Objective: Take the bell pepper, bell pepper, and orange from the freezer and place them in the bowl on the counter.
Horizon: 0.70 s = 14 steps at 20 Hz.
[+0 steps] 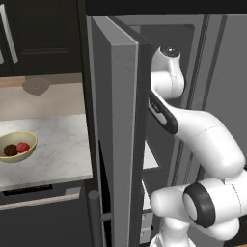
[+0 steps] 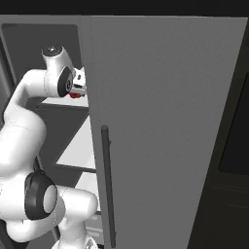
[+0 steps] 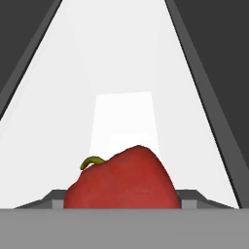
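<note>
The arm reaches into the open freezer (image 1: 193, 72), past the edge of its thick grey door (image 2: 165, 126). In the right base view the gripper (image 2: 77, 92) sits at the door's edge above a white shelf (image 2: 78, 146), with a bit of red showing just beneath the hand.

From the hand view, a red bell pepper (image 3: 121, 180) with a curled yellow-green stem sits right up against the camera, low in the frame, between the two dark fingertips (image 3: 53, 198) that flank it at either side. The fingertips stand close beside the pepper's flanks, partly closed around it, but whether they actually press on it cannot be told. Behind the pepper the white freezer shelf stretches away between dark grey walls.

To the left of the freezer, in the left base view, the marbled surface (image 1: 58, 149) carries a pale-yellow bowl (image 1: 30, 139). Inside it lie the orange (image 1: 10, 150), dark brownish, and a second red pepper (image 1: 22, 147), touching each other. The bowl's duller reflection shows farther back near the dark wall cabinets.
</note>
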Tool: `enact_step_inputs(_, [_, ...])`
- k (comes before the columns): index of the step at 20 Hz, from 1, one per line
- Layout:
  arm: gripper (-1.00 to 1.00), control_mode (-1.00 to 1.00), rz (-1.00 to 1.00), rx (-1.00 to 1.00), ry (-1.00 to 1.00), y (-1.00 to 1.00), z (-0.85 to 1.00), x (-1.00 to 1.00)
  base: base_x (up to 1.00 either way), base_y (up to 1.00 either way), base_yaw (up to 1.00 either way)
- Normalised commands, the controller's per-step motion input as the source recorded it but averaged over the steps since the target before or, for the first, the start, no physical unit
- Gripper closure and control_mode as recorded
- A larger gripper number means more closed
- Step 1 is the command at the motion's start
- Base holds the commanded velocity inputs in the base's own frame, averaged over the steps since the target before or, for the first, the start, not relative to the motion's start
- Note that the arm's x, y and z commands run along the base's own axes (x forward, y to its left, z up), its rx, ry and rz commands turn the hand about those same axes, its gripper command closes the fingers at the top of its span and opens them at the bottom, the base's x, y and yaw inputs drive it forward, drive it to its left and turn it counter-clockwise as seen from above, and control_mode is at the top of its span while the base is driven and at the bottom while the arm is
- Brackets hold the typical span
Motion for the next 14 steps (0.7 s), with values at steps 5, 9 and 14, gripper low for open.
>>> enact_step_inputs(5, [1.0,-1.0,0.0,0.0,0.0,0.0,0.21,-0.55,0.0,0.0,0.0])
enact_step_inputs(9, [1.0,-1.0,0.0,0.0,0.0,0.0,0.24,-0.48,0.0,0.0,0.0])
enact_step_inputs(14, [1.0,-1.0,0.0,0.0,0.0,0.0,0.22,-0.48,0.0,0.0,0.0])
